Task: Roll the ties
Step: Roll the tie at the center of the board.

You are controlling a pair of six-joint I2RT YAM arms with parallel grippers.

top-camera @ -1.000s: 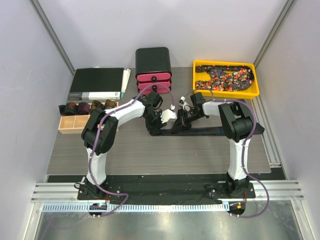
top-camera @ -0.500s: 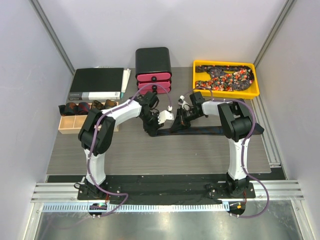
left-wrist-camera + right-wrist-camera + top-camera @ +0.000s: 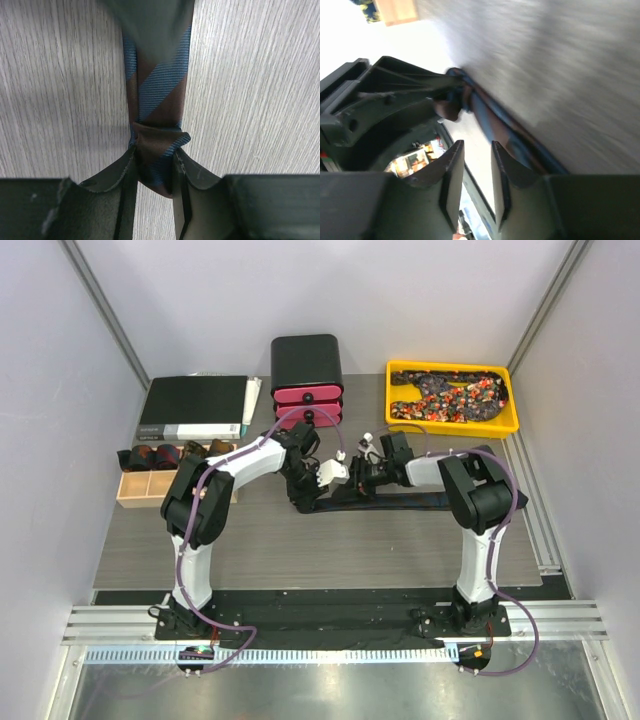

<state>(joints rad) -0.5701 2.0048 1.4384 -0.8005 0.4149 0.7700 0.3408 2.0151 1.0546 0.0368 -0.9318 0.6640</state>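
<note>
A dark tie with brown and blue stripes point(image 3: 430, 502) lies flat across the table toward the right. My left gripper point(image 3: 303, 495) is at its left end. In the left wrist view the gripper point(image 3: 155, 159) is shut on the folded end of the tie point(image 3: 157, 85), pinching it just above the wood. My right gripper point(image 3: 358, 485) is close beside the left one, over the same end. In the right wrist view, which is blurred, it point(image 3: 476, 149) shows a narrow gap with nothing in it, and the tie point(image 3: 490, 117) runs past just above its fingertips.
A yellow tray point(image 3: 452, 423) holding speckled ties point(image 3: 445, 395) stands at the back right. A black and red drawer box point(image 3: 307, 375) is at the back centre, with a black binder point(image 3: 195, 408) to its left. A wooden box point(image 3: 148, 486) at the left has rolled ties point(image 3: 165, 453) in it.
My right gripper has moved up and slightly left, toward the left gripper and the tie's end. The left gripper has stayed shut on the tie, shifting only slightly.
</note>
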